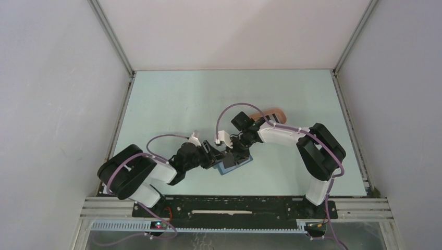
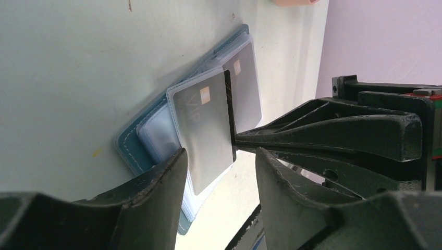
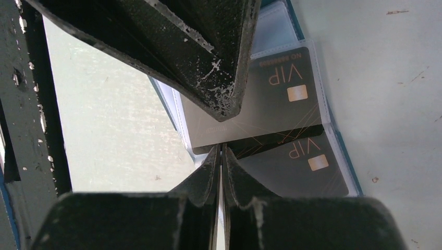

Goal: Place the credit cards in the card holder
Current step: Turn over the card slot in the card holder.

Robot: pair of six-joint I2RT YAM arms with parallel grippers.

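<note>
The card holder (image 1: 235,165) lies open on the table, its clear sleeves fanned out (image 2: 156,135). Two grey VIP credit cards sit in sleeves (image 3: 260,99) (image 3: 305,164). My right gripper (image 3: 221,148) is shut at the bare, dark edge of one of these cards (image 3: 281,137). That card lies mostly inside its sleeve, and its bare edge shows as a thin dark line in the left wrist view (image 2: 228,107). My left gripper (image 2: 220,156) is open and empty, with its fingers straddling the wallet's near corner, one finger (image 2: 167,177) over the sleeves.
A peach-pink tray (image 1: 270,113) lies behind the right arm, and its edge also shows in the left wrist view (image 2: 294,2). The two grippers meet closely over the wallet (image 1: 226,151). Grey walls enclose the table on three sides.
</note>
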